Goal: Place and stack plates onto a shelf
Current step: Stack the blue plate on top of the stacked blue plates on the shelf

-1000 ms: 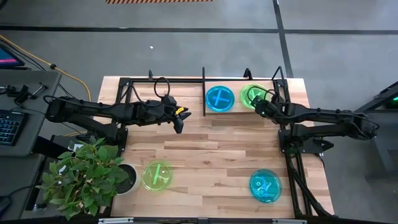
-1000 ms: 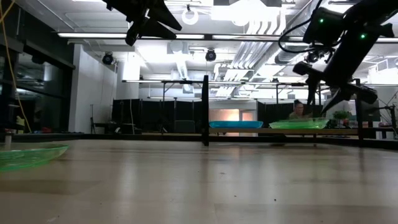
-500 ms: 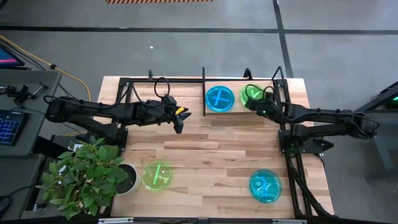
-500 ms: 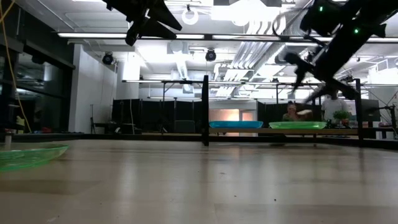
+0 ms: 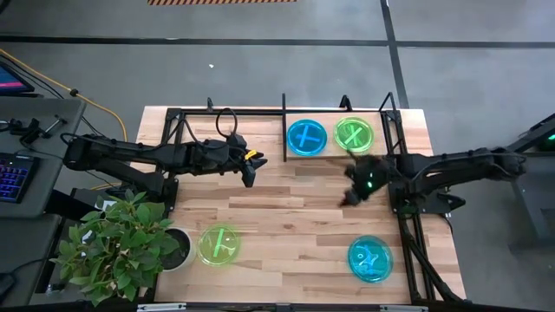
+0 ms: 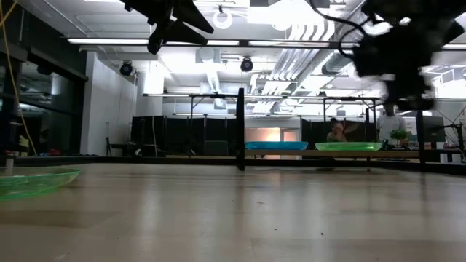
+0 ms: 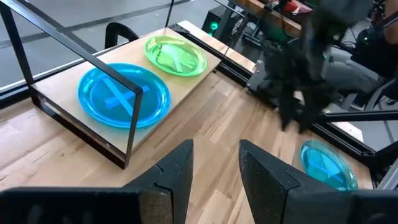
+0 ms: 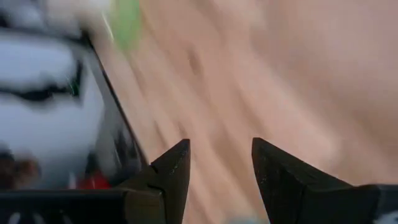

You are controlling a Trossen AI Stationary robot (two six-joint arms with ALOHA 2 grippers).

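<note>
From above, we see the shelf (image 5: 342, 113) at the far edge of the surface (image 5: 295, 225), with a blue plate (image 5: 306, 138) and a green plate (image 5: 354, 134) side by side on its board. The left gripper (image 5: 250, 176) hangs over the surface left of the shelf, fingers apart and empty. The right gripper (image 5: 354, 192) is over bare wood just in front of the shelf, clear of both plates and empty. A second green plate (image 5: 218, 244) lies near the front left beside a potted plant (image 5: 121, 247), and a second blue plate (image 5: 370, 258) lies front right. At table height, we see the two shelved plates (image 6: 275, 145) (image 6: 348, 146) lying flat beyond a black post (image 6: 239, 129), the front green plate (image 6: 36, 182) at the left edge, and both arms up high; a person shows in the room behind. From the left wrist, we see its fingers (image 7: 180, 174) parted with nothing between them, the shelf's two plates ahead, and the right arm (image 7: 305, 68) blurred beyond. From the right wrist, we see its fingers (image 8: 277, 174) apart over blurred wood.
</note>
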